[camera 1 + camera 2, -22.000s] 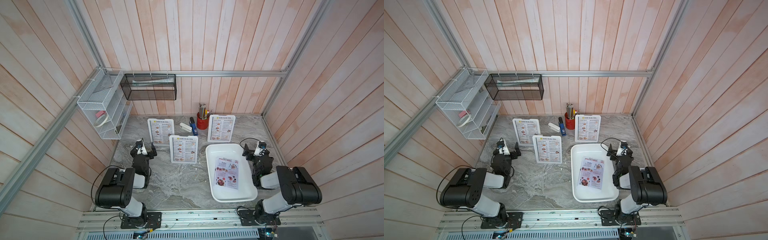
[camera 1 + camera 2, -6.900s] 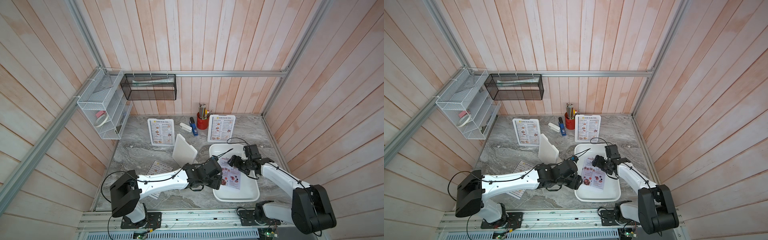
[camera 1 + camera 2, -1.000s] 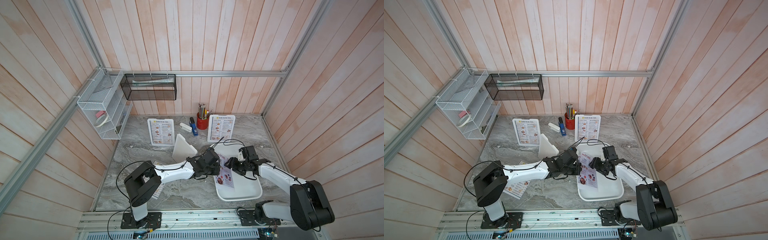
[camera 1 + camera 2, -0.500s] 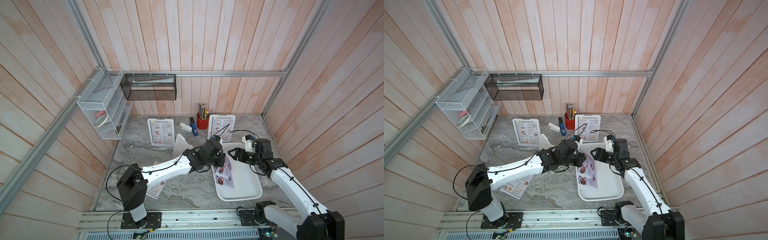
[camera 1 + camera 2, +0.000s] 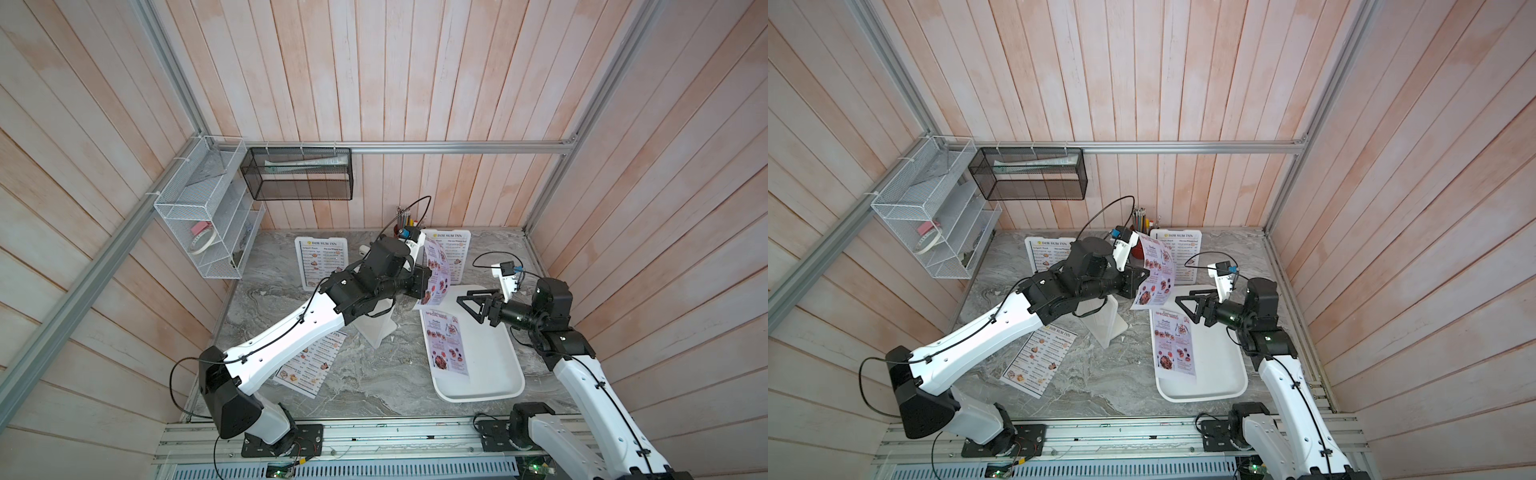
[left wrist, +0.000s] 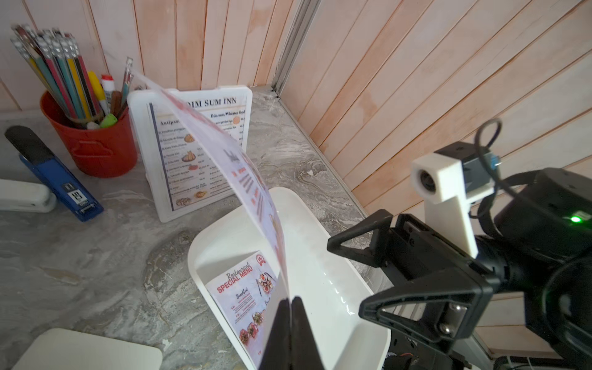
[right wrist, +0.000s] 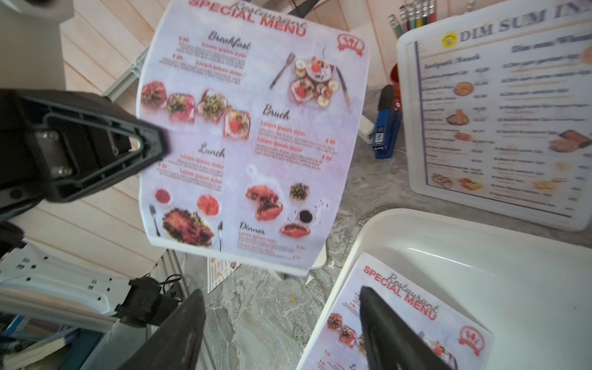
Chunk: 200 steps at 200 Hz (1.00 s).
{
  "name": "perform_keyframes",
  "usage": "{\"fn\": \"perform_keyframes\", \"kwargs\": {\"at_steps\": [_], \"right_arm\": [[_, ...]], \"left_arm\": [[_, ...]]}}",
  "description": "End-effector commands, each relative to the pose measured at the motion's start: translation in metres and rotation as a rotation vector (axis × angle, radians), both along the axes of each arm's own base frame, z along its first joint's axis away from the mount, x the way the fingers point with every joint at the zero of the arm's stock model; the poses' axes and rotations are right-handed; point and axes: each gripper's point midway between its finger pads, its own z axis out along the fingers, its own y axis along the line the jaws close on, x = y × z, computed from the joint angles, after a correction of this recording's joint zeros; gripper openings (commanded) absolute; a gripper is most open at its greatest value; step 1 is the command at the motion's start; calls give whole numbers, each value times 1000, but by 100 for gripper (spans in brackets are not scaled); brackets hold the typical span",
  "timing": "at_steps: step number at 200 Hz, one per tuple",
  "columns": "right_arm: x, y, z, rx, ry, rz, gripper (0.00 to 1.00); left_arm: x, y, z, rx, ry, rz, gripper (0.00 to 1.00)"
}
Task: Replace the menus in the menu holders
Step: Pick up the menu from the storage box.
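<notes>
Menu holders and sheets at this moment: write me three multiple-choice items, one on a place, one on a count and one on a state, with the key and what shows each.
1. Where is the loose DIM SUM INN sheet?
A) in a holder
B) flat on the table
C) in a gripper

2. Of the back-left holder, the back-right holder and the middle holder, how many show a menu?
A) none
B) one
C) two

3. The left gripper is:
A) shut on a SPECIAL MENU sheet
B) open and empty
C) shut on a pencil

Key:
1 B: it lies face up on the marble in both top views.
2 C: both back holders show DIM SUM INN pages, while the middle one shows only blank white.
3 A: the left wrist view shows its jaws pinched on the sheet's edge, with the sheet lifted in the air.
</notes>
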Motion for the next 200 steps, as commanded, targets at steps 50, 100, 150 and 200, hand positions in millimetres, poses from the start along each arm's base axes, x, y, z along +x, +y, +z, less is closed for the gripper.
{"fn": "perform_keyframes", "kwargs": {"at_steps": [50,100,150,200], "right_arm": [[-33,30,36,128,-194,368,83],[-32,44,36,166,-173,437,85],[-22,53,27,151,-146,428,85],[-10,50,33,138,-168,424,85]], "left_arm": [[-39,11,42,-9,-125,-192,0],[-45,16,52,-16,-156,-204,0],[-50,21,59,-26,-170,-210,0],[-55,23,54,-11,-153,-224,0]]}}
